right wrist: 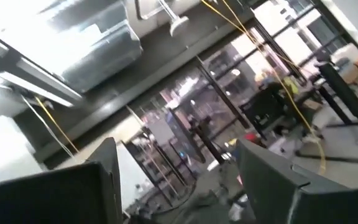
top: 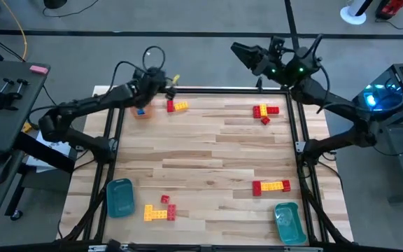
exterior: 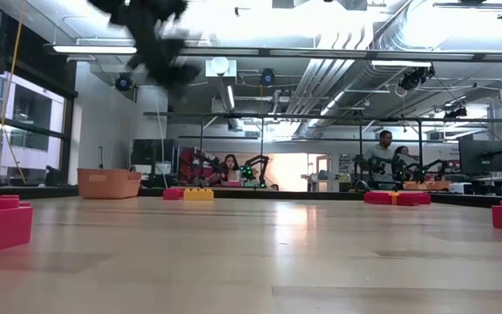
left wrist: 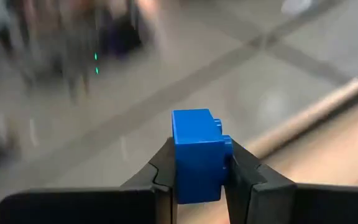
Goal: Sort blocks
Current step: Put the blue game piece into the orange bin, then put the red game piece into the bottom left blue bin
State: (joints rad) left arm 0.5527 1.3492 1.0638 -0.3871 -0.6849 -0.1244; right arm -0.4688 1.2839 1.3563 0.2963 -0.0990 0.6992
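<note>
My left gripper (left wrist: 199,163) is shut on a small blue block (left wrist: 194,134). In the high view that gripper (top: 161,85) hovers at the table's far left corner, beside a small orange tray (top: 143,113) with a blue block (top: 140,110) in it. In the low view the arm (exterior: 157,42) is raised well above the tray (exterior: 109,183). Red and yellow blocks lie in groups on the table: far left (top: 177,106), far right (top: 265,112), near right (top: 271,186) and near left (top: 160,211). My right gripper (top: 242,52) is open and raised beyond the far edge, fingers apart (right wrist: 179,186). My left gripper pinches the blue block by its two opposite side faces (left wrist: 215,171), one finger (left wrist: 244,177) on each side. The block's smooth end sticks out past the fingertips. It is lifted clear of the table and the tray.
Two teal trays sit near the front edge, one left (top: 119,197) and one right (top: 287,222). A dark frame (top: 299,122) runs around the table. The wooden middle (top: 215,154) holds no blocks. People stand in the room behind (exterior: 382,157).
</note>
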